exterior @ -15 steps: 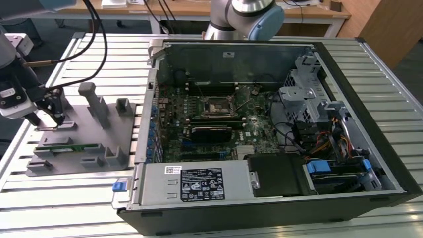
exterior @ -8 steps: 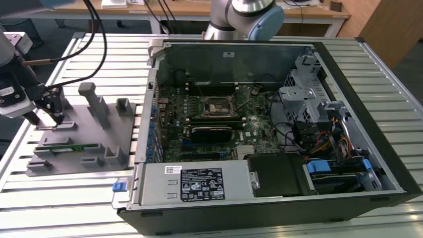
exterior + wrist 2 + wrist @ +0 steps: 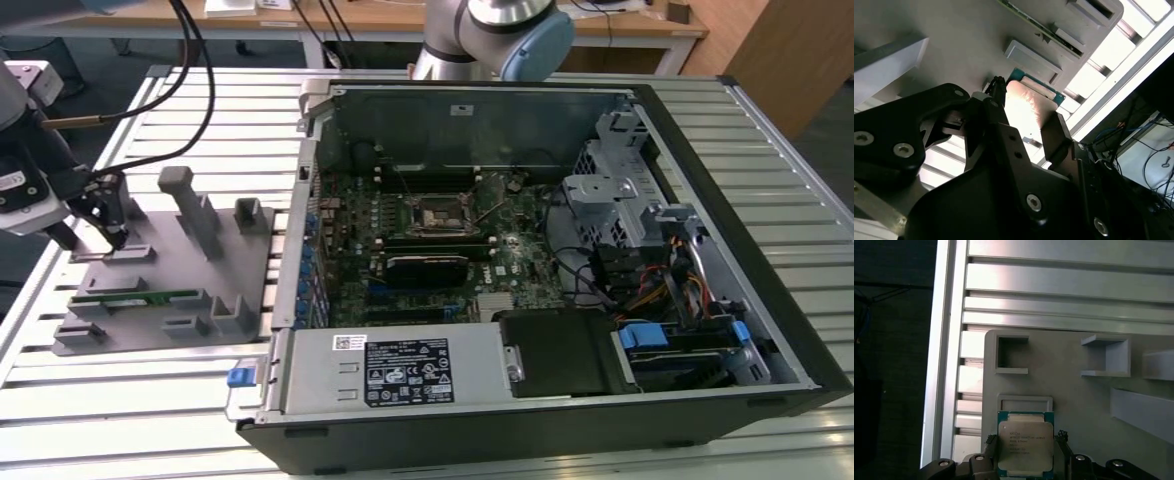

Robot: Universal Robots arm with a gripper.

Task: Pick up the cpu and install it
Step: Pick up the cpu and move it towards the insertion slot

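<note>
cpu [image 3: 1025, 445] on grey tray [image 3: 1066, 405] — slatted metal table [image 3: 1064, 290]

The slatted aluminium table [image 3: 254, 100] gleams under bright light. Beyond the table stands a wooden desk [image 3: 627, 27] on white legs, with cables [image 3: 331, 30] hanging from it. A wooden panel [image 3: 787, 50] rises off the table's far corner. In the first wrist view, dark floor [image 3: 894, 365] lies past the table's edge.

arm [image 3: 461, 40]: silver tube, pale-blue joint cap | end effector [image 3: 1024, 107]: black, silver screws
</note>
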